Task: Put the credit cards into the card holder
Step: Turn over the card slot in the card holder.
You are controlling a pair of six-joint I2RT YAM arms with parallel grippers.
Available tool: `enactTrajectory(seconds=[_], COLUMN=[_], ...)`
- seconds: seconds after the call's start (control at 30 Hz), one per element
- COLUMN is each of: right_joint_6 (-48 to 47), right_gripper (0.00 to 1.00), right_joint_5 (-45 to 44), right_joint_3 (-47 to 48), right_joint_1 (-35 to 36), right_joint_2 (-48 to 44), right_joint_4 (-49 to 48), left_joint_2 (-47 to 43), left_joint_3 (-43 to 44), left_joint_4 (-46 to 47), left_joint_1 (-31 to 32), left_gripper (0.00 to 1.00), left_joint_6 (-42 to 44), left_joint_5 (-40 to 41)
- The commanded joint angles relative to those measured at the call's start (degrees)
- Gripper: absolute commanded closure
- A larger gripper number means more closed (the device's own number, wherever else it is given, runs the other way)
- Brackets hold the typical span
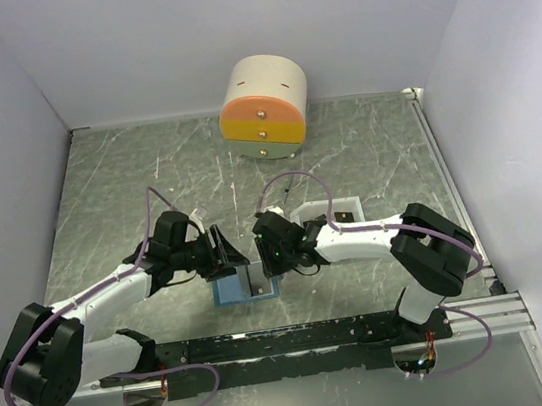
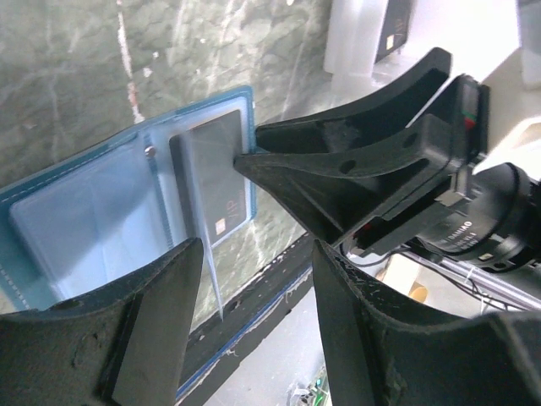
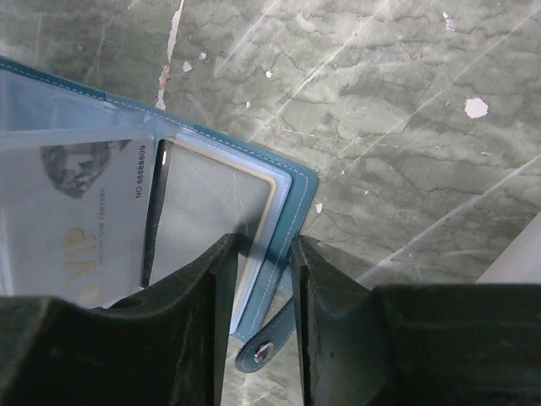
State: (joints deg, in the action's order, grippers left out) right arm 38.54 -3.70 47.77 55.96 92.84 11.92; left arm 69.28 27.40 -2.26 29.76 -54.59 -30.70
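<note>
Right gripper (image 3: 262, 245): jaws part open, at the right edge of the open wallet (image 3: 292, 190). A dark card (image 3: 211, 211) sits in the sleeve beside that edge. A second sleeved card (image 3: 84, 211) at the left of the frame reads "VIP" and "NO 8888809".

Left gripper (image 2: 258, 247): jaws wide apart, holding nothing.

The wallet lies at lower centre of the top view, just above the black rail (image 1: 300, 338). Bare table (image 3: 406, 127) fills the upper right.

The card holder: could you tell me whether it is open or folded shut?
Open: the card holder lies spread, clear inner slots showing, a dark card in one.
</note>
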Motion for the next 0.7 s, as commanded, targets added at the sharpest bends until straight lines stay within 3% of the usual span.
enactTrajectory(seconds=[0.0, 0.23, 0.67], right_joint_6=[0.1, 1.0, -1.9], right_gripper=[0.65, 0.55, 0.53], right_joint_5=[-0.4, -0.2, -9.9], right_joint_3=[0.0, 0.0, 1.3], right_joint_1=[0.4, 0.4, -1.8], right_joint_2=[1.0, 0.9, -9.5], right_joint_4=[0.3, -0.2, 6.7], left_joint_2=[-0.6, 0.7, 2.2], left_joint_3=[0.1, -1.3, 0.1], left_joint_4=[5.2, 9.8, 9.8], left_joint_1=[-0.2, 0.4, 2.6], left_gripper=[0.35, 0.34, 0.35], left_joint_6=[-1.9, -3.8, -3.9], left_joint_5=[-3.2, -4.3, -2.5])
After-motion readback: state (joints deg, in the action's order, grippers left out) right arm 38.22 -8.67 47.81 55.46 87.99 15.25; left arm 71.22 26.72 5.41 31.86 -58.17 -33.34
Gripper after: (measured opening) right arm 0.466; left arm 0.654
